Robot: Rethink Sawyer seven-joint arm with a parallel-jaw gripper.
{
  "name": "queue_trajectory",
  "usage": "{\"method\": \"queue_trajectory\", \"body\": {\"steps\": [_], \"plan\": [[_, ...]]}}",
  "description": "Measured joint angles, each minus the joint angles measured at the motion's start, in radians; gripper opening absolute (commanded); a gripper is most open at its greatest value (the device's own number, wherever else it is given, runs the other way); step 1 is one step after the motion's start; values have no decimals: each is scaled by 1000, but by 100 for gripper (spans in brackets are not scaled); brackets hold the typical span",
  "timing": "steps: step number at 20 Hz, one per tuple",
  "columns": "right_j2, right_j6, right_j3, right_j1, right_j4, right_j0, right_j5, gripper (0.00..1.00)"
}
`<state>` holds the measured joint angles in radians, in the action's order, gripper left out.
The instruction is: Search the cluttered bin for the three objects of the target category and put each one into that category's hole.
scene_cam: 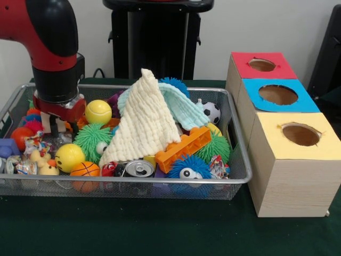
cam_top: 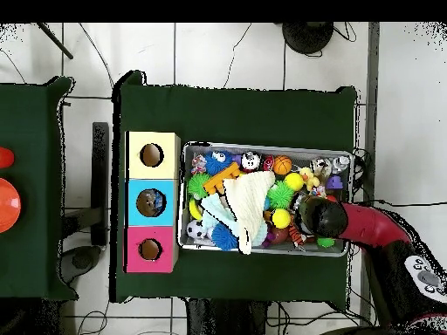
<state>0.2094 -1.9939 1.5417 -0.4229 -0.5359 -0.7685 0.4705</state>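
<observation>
A wire mesh bin (scene_cam: pixel 241 160) is piled with toys. A cream cloth (scene_cam: pixel 144 125) lies draped over the middle, with a pale blue cloth (scene_cam: pixel 184 109) behind it. Around them are a yellow ball (scene_cam: pixel 98 111), a green spiky ball (scene_cam: pixel 91 140), a yellow smiley ball (scene_cam: pixel 69 157), a small basketball (scene_cam: pixel 85 169), a can (scene_cam: pixel 138 168), an orange brick (scene_cam: pixel 184 148), a blue spiky ball (scene_cam: pixel 189 168) and a soccer ball (scene_cam: pixel 211 112). My gripper (scene_cam: pixel 53 124) is lowered into the bin's left end among the toys; clutter hides its tips. From above, the gripper (cam_top: pixel 314 215) is at the bin's right end.
Three wooden boxes with round holes stand beside the bin: red-topped (scene_cam: pixel 262 64), blue-topped (scene_cam: pixel 278 94) and yellow-topped (scene_cam: pixel 301 134). In the overhead view something lies inside the blue box's hole (cam_top: pixel 151 202). Green cloth covers the table (scene_cam: pixel 133 229).
</observation>
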Motion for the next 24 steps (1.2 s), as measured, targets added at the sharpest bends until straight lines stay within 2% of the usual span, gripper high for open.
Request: {"method": "queue_trajectory", "body": {"steps": [24], "plan": [[8,0,-41,9,-58,0,-1,100]]}}
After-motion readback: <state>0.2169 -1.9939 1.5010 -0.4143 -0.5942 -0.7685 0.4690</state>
